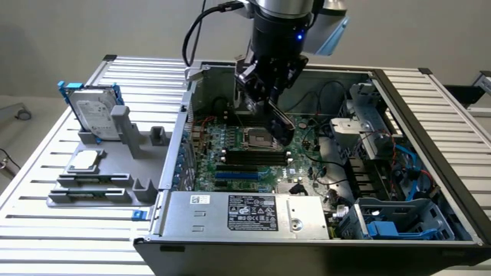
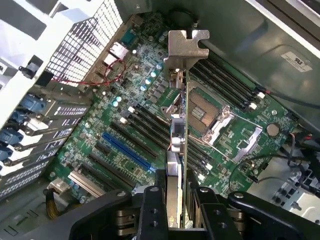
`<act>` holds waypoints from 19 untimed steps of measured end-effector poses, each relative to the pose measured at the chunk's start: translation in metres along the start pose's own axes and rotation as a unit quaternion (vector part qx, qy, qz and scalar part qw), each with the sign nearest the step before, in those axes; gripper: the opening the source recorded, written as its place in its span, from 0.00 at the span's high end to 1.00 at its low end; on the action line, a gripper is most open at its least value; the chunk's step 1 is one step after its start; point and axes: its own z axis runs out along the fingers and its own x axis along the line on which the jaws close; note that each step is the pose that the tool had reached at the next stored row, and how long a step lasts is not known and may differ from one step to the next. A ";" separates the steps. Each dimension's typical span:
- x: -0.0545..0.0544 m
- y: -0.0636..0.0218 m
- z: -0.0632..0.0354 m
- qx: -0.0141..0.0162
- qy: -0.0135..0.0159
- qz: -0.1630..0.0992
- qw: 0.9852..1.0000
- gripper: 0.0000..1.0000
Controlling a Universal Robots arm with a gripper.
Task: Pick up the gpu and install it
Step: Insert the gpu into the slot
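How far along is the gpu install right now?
Pickup looks done: the gripper is shut on the gpu, held edge-on over the motherboard inside the open case. Left: seating it; the card appears clear of the board, and the blue slot is empty.

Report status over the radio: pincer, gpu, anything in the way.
Pincer shut on gpu, held edge-on. Gpu hangs above the motherboard inside the open case, not yet seated. Nothing seen between gpu and expansion slots.
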 end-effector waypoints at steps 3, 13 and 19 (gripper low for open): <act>0.000 -0.0001 0.0025 0.000 0.001 -0.028 1.000 0.73; 0.000 -0.0004 0.0097 -0.001 0.005 -0.118 0.993 0.73; 0.000 -0.0006 0.0134 -0.002 0.007 -0.172 0.985 0.73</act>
